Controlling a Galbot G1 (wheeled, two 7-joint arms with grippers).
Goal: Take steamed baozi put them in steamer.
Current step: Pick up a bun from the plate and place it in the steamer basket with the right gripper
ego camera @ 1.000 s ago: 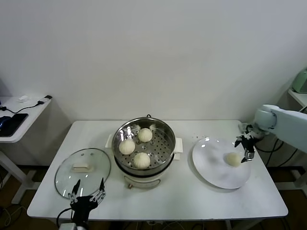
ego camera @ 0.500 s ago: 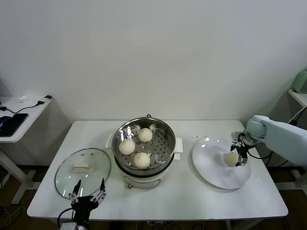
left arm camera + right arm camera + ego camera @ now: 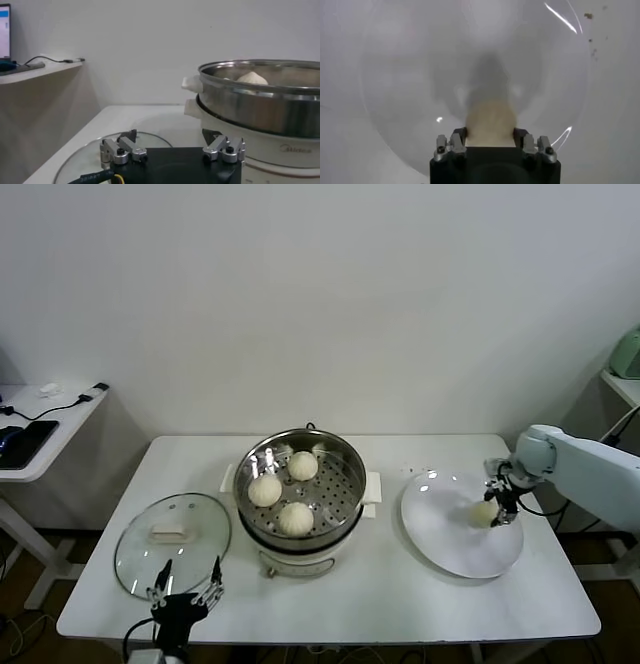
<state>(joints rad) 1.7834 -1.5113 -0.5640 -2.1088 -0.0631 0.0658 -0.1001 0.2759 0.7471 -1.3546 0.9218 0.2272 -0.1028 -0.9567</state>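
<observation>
1. The last baozi [image 3: 485, 511] sits on the white plate [image 3: 445, 534], right of the steamer [image 3: 300, 489], and the right gripper [image 3: 497, 506] is just closing around it, having hung open beside it a second ago
2. Three other buns [image 3: 296, 518] already rest on the steamer's perforated tray
3. To my eye the grasp is nearly made, so the lift and carry across to the steamer should come next
4. The left gripper [image 3: 185, 592] waits at the table's near edge by the glass lid [image 3: 172, 542], fingers spread, holding nothing
</observation>
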